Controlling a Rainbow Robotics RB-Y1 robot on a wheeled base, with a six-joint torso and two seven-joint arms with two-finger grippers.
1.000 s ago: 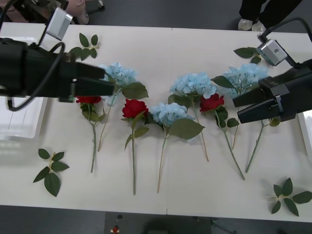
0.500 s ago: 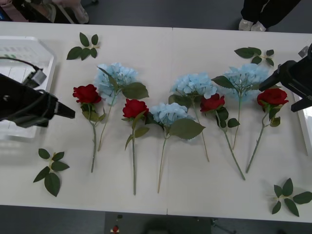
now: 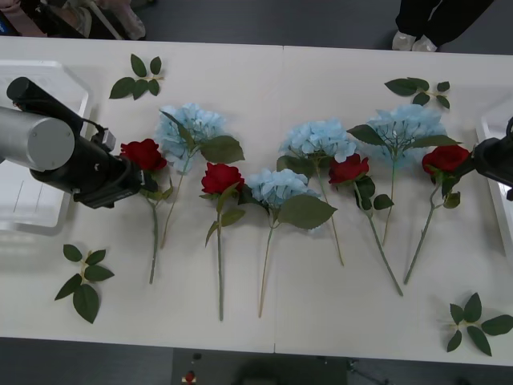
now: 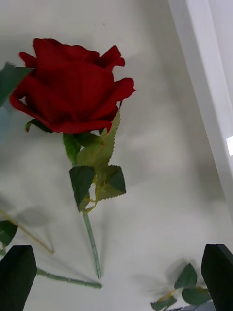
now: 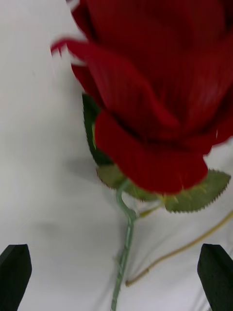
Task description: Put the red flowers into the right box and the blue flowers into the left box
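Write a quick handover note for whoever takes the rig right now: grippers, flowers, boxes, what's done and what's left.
Left gripper: open, at the leftmost rose, stem between the fingers.
Right gripper: open, beside the rightmost rose.
Four red flowers and four blue flowers lie in a row on the table.
Left box and right box at the table's ends.
Done: nothing boxed.
Left: all eight flowers.

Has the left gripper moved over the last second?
Yes. The left gripper has dropped from above the leftmost blue flower to sit open at the leftmost red flower, beside the left box.
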